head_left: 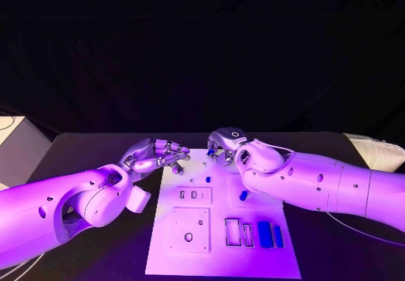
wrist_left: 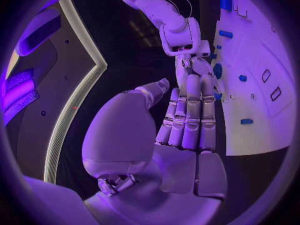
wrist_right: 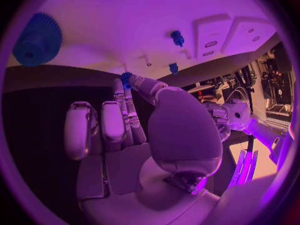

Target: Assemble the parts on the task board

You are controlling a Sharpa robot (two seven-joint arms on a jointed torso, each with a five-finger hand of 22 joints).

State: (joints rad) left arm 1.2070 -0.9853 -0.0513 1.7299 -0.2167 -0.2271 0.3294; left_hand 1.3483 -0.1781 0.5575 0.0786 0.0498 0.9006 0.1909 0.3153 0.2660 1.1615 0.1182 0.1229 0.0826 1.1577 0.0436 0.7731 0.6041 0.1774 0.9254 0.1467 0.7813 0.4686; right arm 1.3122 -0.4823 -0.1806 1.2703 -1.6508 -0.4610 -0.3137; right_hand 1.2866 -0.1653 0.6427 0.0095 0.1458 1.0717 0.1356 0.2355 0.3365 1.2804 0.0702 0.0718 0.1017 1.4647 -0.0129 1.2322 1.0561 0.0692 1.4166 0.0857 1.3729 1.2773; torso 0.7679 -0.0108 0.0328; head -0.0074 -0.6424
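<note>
The white task board [head_left: 221, 257] lies in the middle of the black table. At its far edge my right hand [head_left: 226, 143] pinches a small blue part [wrist_right: 127, 78] between thumb and a fingertip, just off the board's edge. My left hand [head_left: 160, 155] hovers at the board's far left corner, its fingers [wrist_left: 190, 110] held side by side with nothing in them. A blue gear [wrist_right: 37, 40] and a small blue peg [wrist_right: 177, 37] stand on the board. Another small peg [head_left: 208, 179], a blue piece [head_left: 243, 195] and two long blue bars [head_left: 265, 234] also sit there.
Raised square plates [head_left: 188, 230] with holes and slots occupy the board's left half, and rectangular recesses [head_left: 232, 232] lie beside the bars. A pale box [head_left: 17, 146] stands at the table's left edge, and a white object [head_left: 377, 150] lies at its right.
</note>
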